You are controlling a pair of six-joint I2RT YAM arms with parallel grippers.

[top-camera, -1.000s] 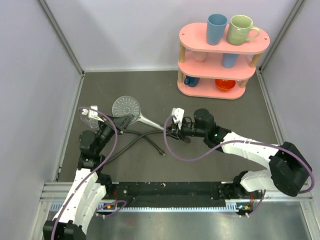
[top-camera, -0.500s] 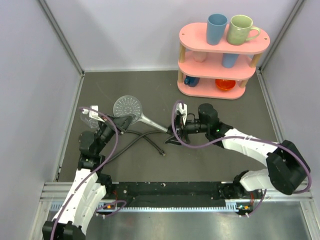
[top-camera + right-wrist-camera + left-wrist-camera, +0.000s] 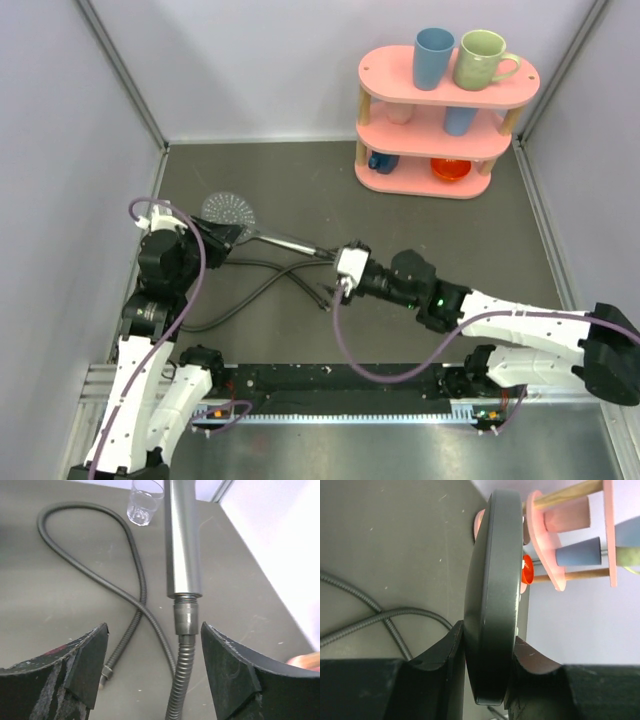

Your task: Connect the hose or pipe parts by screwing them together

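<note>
Gripping the grey shower head (image 3: 490, 605) by its round rim, the left gripper (image 3: 487, 652) holds it at the table's (image 3: 420, 230) left side. Its metallic handle's threaded end meets the fitting of the ribbed dark-grey hose (image 3: 181, 680), between the right gripper's (image 3: 154, 635) spread, untouching fingers (image 3: 230, 675).

Shower head (image 3: 228, 211) in left end effector (image 3: 221, 234), dark hose (image 3: 262, 288) on table (image 3: 450, 230) near right end effector (image 3: 330, 282)
</note>
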